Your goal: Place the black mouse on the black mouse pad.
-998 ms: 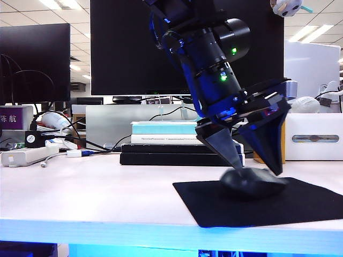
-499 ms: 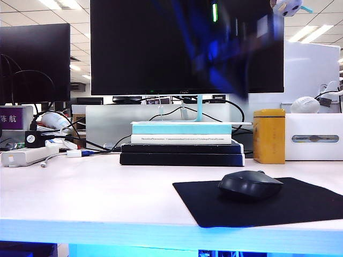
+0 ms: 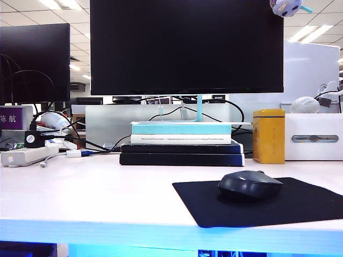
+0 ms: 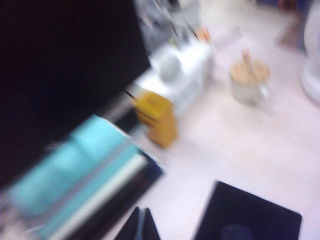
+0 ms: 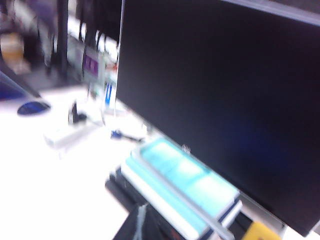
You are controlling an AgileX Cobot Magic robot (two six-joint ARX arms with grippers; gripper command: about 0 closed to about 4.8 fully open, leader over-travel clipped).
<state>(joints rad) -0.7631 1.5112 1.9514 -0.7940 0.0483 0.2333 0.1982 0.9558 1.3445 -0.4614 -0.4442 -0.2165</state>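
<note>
The black mouse (image 3: 250, 185) sits on the black mouse pad (image 3: 300, 206), in front of the stack of books (image 3: 181, 143) under the monitor (image 3: 186, 47). The exterior view shows no arm. The blurred left wrist view alone shows the left gripper (image 4: 141, 227), fingers almost shut, high above the pad beside the yellow tin (image 4: 159, 119). The right gripper (image 5: 141, 226) appears only in the right wrist view, above the books; its jaws look closed, empty
</note>
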